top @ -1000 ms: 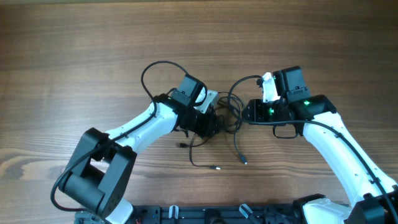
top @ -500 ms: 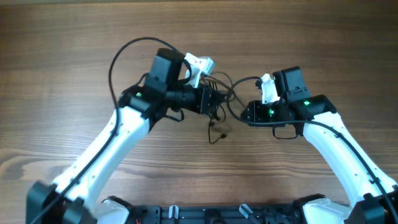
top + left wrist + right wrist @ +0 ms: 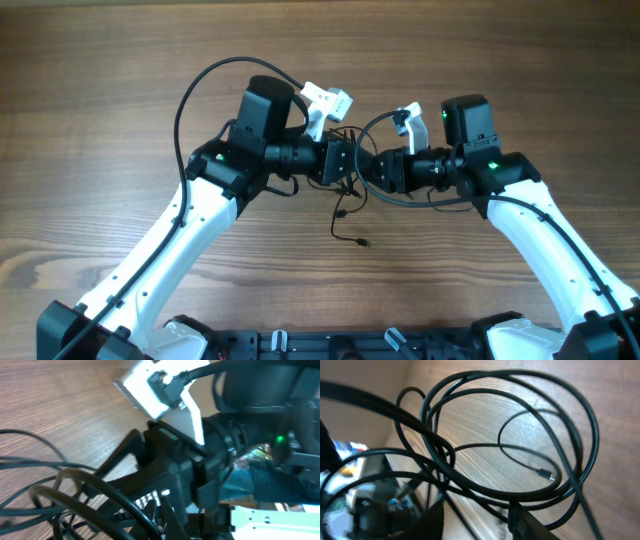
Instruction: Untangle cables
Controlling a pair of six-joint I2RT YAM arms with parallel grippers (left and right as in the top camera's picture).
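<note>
Cables (image 3: 443,454): bunched in a tangle above the wooden table (image 3: 120,80), held between the two grippers near mid-table. Left gripper (image 3: 346,162): jaws together, pinching the bunch from its own side. Right gripper (image 3: 380,168): nose to nose with the left one, fingers (image 3: 532,522) apart, several loops running through the gap. One strand: dangling below the bunch, curling toward the robot base, ending in a small plug (image 3: 362,243); on the wood or just above it, cannot tell.
</note>
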